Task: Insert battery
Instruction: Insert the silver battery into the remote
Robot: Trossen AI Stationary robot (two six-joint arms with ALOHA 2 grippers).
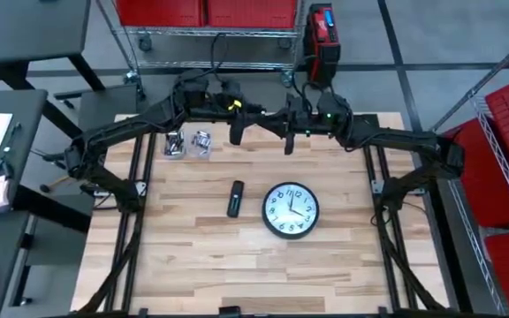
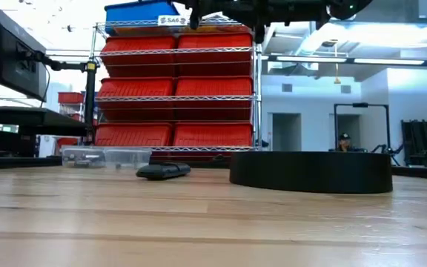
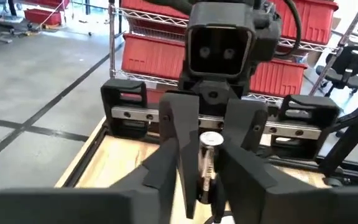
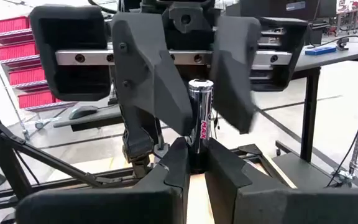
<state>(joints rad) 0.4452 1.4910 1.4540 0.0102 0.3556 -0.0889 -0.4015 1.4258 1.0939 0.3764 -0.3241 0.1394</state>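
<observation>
Right gripper (image 4: 196, 163) fingers are clenched on the battery (image 4: 199, 115) at its base, holding it upright high above the table's (image 1: 201, 256) back edge. Left gripper (image 1: 236, 134) faces it, fingers spread either side, apparently not touching. A clean handover likely needs left closing squarely mid-body before right lets go.

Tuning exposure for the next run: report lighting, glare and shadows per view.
High view: even light, no hard shadows. Low view: bright lights behind, so clock and remote read dark. Left wrist view: daylit, glare on the floor. Right wrist view: bright streaks on the shiny battery in the right gripper, facing the left gripper.
</observation>
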